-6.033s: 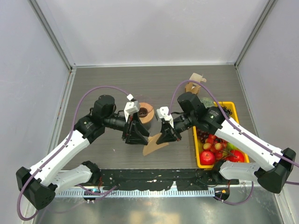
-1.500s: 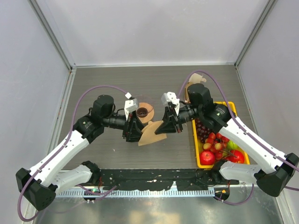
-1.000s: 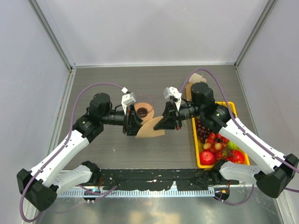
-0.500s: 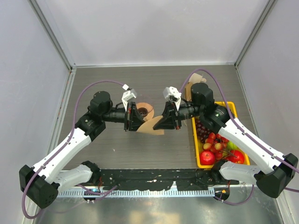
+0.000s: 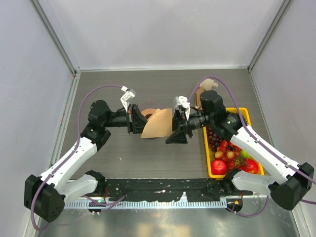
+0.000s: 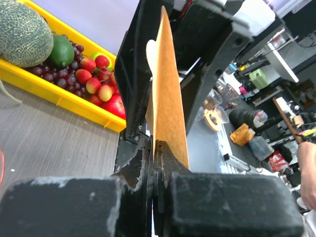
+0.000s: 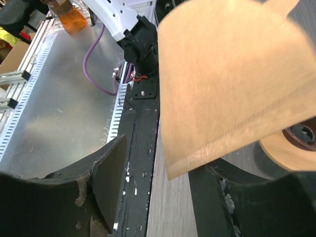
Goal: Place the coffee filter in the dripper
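Two grippers, the left gripper (image 5: 139,121) and the right gripper (image 5: 174,134); one coffee filter (image 5: 158,123); one dripper (image 7: 286,150); one yellow tray (image 6: 59,98) (inside it one netted melon (image 6: 22,32), and grapes (image 6: 52,75) too crowded to count); one bunch of paper filters (image 5: 206,85).

Worktop (image 5: 113,84): dark grey wood-grain, walls on 3 sides. Dripper (image 7: 289,148) stands on it approx mid, largely hidden in top view. Its orange-brown collar & dark centre hole show at lower R of R wrist view. Yellow fruit tray (image 5: 245,114) sits flat at R side, long side running front-to-back, well apart from dripper. Bunch of brown paper filters (image 5: 206,84) w/ a white piece lies toward the back, just beyond tray's far L corner.
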Robot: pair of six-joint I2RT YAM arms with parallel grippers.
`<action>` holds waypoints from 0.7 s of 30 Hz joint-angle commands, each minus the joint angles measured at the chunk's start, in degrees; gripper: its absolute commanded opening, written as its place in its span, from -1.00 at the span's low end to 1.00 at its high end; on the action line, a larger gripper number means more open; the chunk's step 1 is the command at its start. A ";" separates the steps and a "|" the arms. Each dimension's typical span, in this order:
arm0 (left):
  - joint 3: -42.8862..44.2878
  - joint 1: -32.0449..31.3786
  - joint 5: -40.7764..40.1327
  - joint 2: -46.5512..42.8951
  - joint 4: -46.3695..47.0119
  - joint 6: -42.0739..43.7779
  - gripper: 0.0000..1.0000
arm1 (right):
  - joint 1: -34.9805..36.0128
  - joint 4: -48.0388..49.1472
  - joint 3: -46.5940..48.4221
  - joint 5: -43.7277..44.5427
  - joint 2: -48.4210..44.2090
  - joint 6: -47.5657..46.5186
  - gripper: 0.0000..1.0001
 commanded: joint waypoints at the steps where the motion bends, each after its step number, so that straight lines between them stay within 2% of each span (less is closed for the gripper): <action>1: -2.27 1.23 -0.60 -1.22 16.56 -10.68 -1.00 | -0.12 2.42 -1.18 0.79 -1.01 -0.90 0.08; 2: -2.45 1.32 -1.04 -1.04 17.19 -11.04 -1.00 | -0.12 3.04 -1.44 0.97 -0.92 -0.54 0.00; 3: -2.63 1.32 -1.04 -1.13 17.11 -10.87 -1.00 | -0.12 4.01 -1.45 1.14 -0.84 0.16 -0.24; 4: -2.98 1.23 -1.13 -1.13 17.11 -10.70 -1.00 | -0.12 4.45 -1.27 1.32 -0.58 0.60 -0.34; 7: -4.12 1.23 -0.87 -1.48 17.28 -10.26 -1.00 | -0.12 6.03 -1.18 0.89 -0.31 1.57 -0.90; 11: -3.86 1.14 0.10 -2.53 11.94 -5.79 -0.99 | -0.21 5.25 -1.01 -0.78 0.13 0.96 -0.89; 12: -3.60 1.14 0.53 -2.71 10.70 -4.82 -0.82 | -0.21 4.98 -1.09 -0.96 0.04 0.78 -0.90; 14: -3.25 0.97 1.06 -3.32 7.46 -2.36 -0.33 | -0.03 3.93 -0.92 -1.05 0.39 0.43 -0.90; 15: -2.72 0.88 1.15 -3.68 5.09 -0.52 -0.25 | -0.03 2.71 -0.83 -1.23 0.66 -0.27 -0.89; 21: 1.67 -0.09 0.80 -3.85 -9.24 10.30 -0.19 | 4.00 -6.08 1.19 0.26 2.32 -6.68 -0.90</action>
